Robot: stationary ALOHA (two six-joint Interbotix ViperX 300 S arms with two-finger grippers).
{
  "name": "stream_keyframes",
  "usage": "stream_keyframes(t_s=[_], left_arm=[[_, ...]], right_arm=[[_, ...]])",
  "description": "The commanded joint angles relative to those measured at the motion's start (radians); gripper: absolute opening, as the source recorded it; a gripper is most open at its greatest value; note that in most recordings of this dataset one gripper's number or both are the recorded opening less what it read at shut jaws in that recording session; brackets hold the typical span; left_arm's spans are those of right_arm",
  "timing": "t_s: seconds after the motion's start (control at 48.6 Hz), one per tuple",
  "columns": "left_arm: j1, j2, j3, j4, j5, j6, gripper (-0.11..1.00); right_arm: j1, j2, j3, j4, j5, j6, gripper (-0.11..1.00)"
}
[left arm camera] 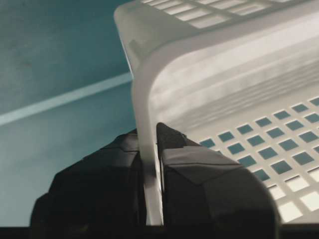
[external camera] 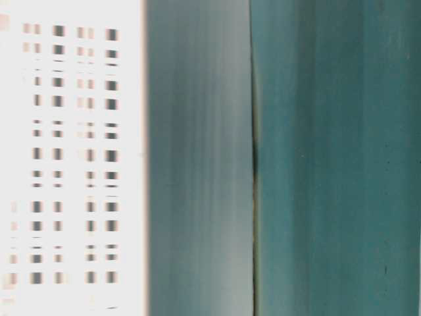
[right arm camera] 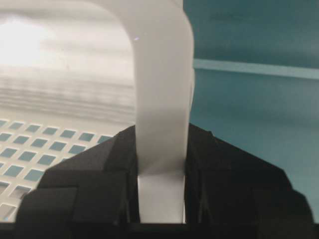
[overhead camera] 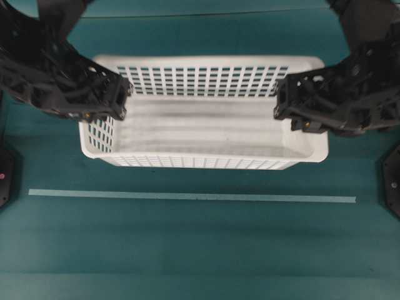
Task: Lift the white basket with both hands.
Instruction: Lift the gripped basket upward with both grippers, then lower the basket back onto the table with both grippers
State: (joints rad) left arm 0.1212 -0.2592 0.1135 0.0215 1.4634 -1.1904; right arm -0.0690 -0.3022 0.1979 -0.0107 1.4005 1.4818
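Note:
The white basket (overhead camera: 206,125) with rows of small holes is held up above the table in the overhead view, one gripper at each short end. My left gripper (overhead camera: 122,100) is shut on the left rim; in the left wrist view its black fingers (left arm camera: 172,144) pinch the thin white wall (left arm camera: 149,164) from both sides. My right gripper (overhead camera: 281,103) is shut on the right rim, and the right wrist view shows the broad white rim (right arm camera: 162,124) clamped between its two jaws. The table-level view is filled at left by the basket's perforated wall (external camera: 72,158), blurred and close.
A pale tape line (overhead camera: 187,196) runs across the teal table (overhead camera: 200,250) in front of the basket. Dark arm bases stand at the left edge (overhead camera: 5,175) and right edge (overhead camera: 392,184).

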Motion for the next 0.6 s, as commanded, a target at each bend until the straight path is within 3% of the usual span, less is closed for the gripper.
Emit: stream_keyframes(t_s=[0.0, 0.267, 0.576], left_arm=[[0.002, -0.014, 0.046, 0.009, -0.046, 0.023, 0.02], [0.003, -0.015, 0.189, 0.009, -0.127, -0.011, 0.02], [0.008, -0.012, 0.370, 0.008, -0.339, -0.069, 0.01]], right_arm=[[-0.003, -0.020, 0.048, 0.002, -0.032, -0.023, 0.19], [-0.005, -0.011, 0.179, -0.002, -0.143, -0.023, 0.19], [-0.006, 0.049, 0.295, 0.000, -0.311, -0.025, 0.19]])
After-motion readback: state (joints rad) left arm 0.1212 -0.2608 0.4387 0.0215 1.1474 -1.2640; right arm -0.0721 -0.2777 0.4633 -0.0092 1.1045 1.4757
